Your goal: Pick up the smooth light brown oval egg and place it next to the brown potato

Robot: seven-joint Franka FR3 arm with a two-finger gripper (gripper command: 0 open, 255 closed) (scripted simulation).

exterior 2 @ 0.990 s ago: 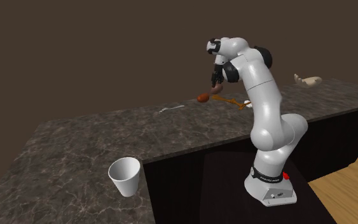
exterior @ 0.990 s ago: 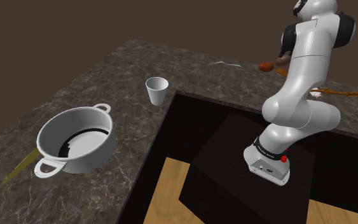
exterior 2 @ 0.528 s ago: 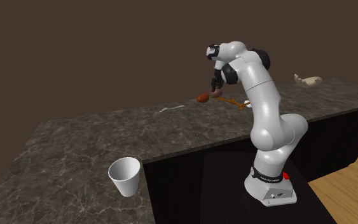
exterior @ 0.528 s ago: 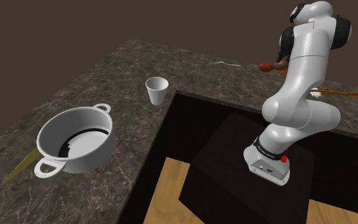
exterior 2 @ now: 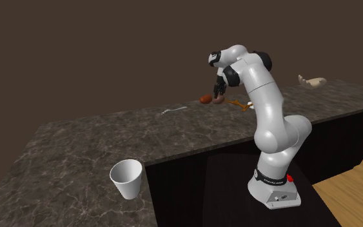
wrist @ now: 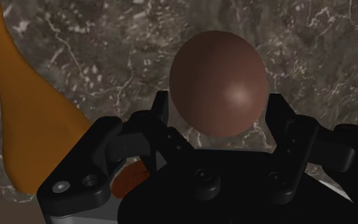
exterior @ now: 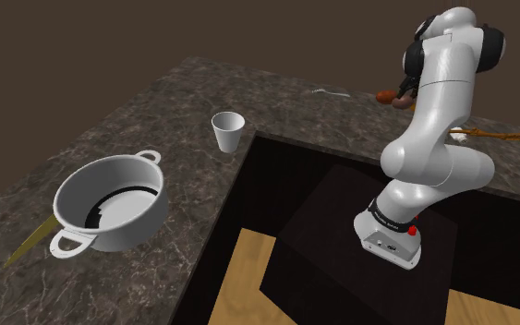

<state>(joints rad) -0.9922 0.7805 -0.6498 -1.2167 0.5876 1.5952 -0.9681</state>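
Shoulder view first: I've got the gripper (exterior: pixel 405 88) down low at the far side of the dark marbled counter (exterior: pixel 156 120), half tucked behind the white arm, with the egg (exterior: pixel 402 102) showing as a dark brown lump right under it and the redder brown potato (exterior: pixel 386 95) just beside that. From here I can't judge whether the egg is resting on the stone or hanging a touch above it. Second exterior view now: the gripper (exterior 2: pixel 218 95) points straight down, the egg (exterior 2: pixel 218 100) sits at its tips, and the potato (exterior 2: pixel 205 99) lies just off to one side, close enough that the two look nearly touching. A long orange utensil (exterior 2: pixel 238 103) runs away on the gripper's other side. Wrist view: this settles the grip. The egg (wrist: pixel 219 83) is wedged between the black fingers (wrist: pixel 160 121), its smooth round end poking out past them, both jaws pressed against its flanks, so I call the gripper (wrist: pixel 219 105) pinched on the egg. The orange utensil (wrist: pixel 25 114) lies to one side on the stone. My read: the pick is done and the carry looks about finished, with the egg already next to the potato. What's left is to settle it on the counter, let the fingers go and lift clear without rolling it.
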